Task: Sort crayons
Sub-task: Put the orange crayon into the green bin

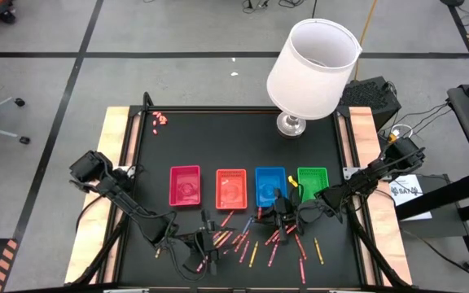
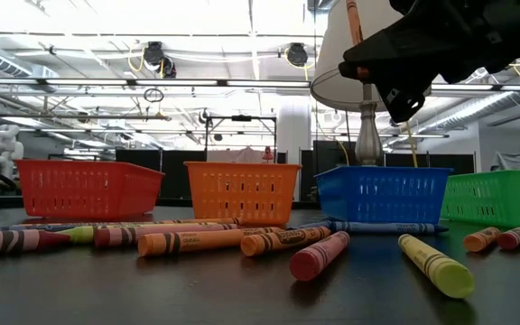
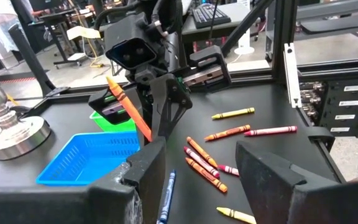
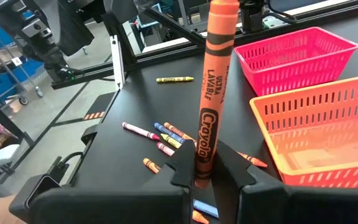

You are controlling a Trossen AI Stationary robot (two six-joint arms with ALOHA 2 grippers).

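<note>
Orange crayon (image 4: 210,93) stood upright, pinched in the closed jaws of the right gripper (image 4: 205,171), raised above the table (image 1: 243,138) near the blue tray (image 1: 269,184). The left gripper (image 3: 197,174) hovered over the scattered crayons (image 1: 255,242) with its jaws open and empty. Sorting looked barely begun: the pink tray (image 1: 185,185), orange tray (image 1: 230,186) and green tray (image 1: 313,180) appeared nearly empty, while most crayons lay loose along the table's near edge.
</note>
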